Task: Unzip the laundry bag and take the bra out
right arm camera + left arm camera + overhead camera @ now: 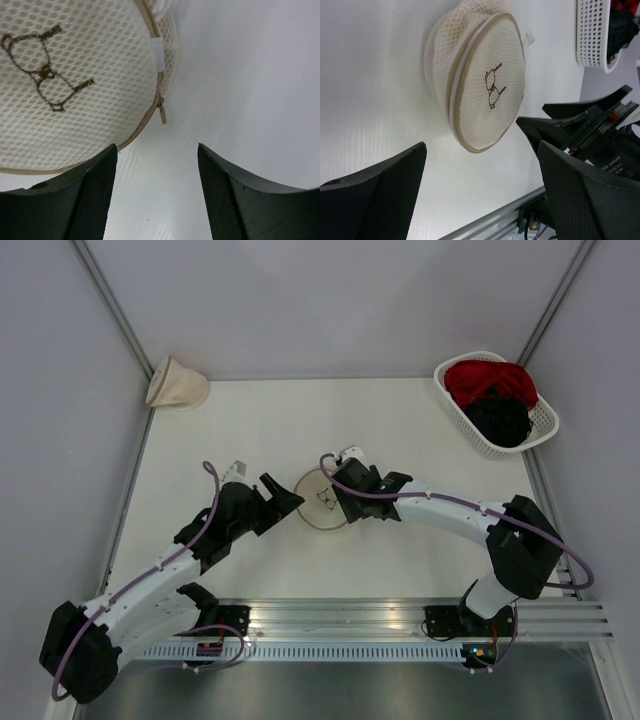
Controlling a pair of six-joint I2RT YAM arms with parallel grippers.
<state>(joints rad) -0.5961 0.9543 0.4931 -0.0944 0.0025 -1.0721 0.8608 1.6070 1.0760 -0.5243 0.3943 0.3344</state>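
Your white counter (400,430) carries the round laundry bag (322,502) flat near its middle, a cream cone-shaped bag (176,382) at the far left corner, and a white basket (460,418) far right, possibly overhanging the edge.

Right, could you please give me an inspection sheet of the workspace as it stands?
Surface: white table, matte.
Job's things: laundry bag lies mid-table, spectacles mark up, zip pull at its rim; bra: nothing seen.
Clutter: white basket far right holding red garment and black garment; cone-shaped bag far left.
Grippers: left tool open, empty, beside the bag; right tool open, empty, by the zip pull.
Cables: purple cable looped along each arm.
Surroundings: pale walls, metal rail at near edge.
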